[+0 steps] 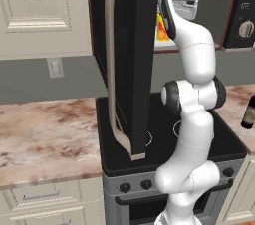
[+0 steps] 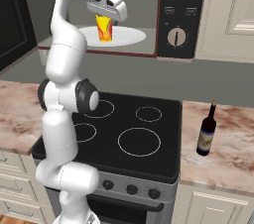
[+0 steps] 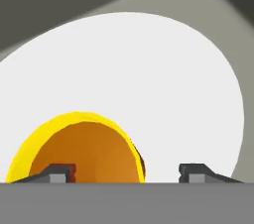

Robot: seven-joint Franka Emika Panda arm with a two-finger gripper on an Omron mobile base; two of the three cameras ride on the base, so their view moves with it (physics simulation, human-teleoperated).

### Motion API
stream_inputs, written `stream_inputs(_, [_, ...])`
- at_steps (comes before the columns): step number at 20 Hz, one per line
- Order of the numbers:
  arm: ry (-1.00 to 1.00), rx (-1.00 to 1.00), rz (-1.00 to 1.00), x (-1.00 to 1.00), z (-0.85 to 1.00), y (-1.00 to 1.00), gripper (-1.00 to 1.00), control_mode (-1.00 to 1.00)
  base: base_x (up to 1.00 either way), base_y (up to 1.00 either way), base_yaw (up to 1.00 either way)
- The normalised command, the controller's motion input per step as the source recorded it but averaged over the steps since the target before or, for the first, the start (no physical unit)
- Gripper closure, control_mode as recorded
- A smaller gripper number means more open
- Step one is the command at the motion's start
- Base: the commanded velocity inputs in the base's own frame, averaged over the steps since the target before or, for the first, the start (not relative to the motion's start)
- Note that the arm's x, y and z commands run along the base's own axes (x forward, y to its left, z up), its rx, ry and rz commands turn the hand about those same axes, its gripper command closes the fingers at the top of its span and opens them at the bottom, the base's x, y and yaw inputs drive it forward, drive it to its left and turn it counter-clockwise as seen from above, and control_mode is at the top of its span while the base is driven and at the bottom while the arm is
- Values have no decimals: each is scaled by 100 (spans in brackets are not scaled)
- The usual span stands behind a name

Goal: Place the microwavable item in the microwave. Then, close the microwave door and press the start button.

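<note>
The microwavable item, a small yellow cup [image 2: 104,29] with a red-orange mark, stands upright on the white round plate [image 2: 130,35] inside the microwave [image 2: 181,15]. My gripper [image 2: 105,20] hangs just above the cup, inside the cavity. In the hand view the left fingertip lies over the cup's open mouth, the right one outside the cup, over the plate [image 3: 149,79]. The gripper [image 3: 129,173] is open, and its right tip stands well clear of the cup. The microwave door [image 1: 134,45] is swung wide open, its beige bar handle [image 1: 112,69] facing out. A sliver of the cup [image 1: 162,30] shows past the arm.
A dark glass bottle [image 2: 207,131] stands on the marble counter right of the black stovetop [image 2: 134,139]. The control panel with a dial [image 2: 175,36] sits right of the cavity. The open door hangs over the stove's left side [image 1: 124,134]. Cream cabinets flank the microwave.
</note>
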Motion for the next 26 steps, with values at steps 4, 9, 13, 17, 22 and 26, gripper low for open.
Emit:
stream_inputs(4, [-17, 0, 0, -5, 20, 0, -100, -100, 0, 0, 0])
stream_inputs(9, [-33, 0, 0, -57, 19, 0, -100, -100, 0, 0, 0])
stream_inputs(13, [-37, -3, 0, -89, 1, 6, -100, -100, 0, 0, 0])
stream_inputs(17, [-35, -2, 0, -85, -4, 11, -100, -100, 0, 0, 0])
stream_inputs(22, [-27, 0, 0, -81, -47, 13, -100, -100, 0, 0, 0])
stream_inputs(26, [-22, 0, 0, -83, -72, 10, -100, -100, 0, 0, 0])
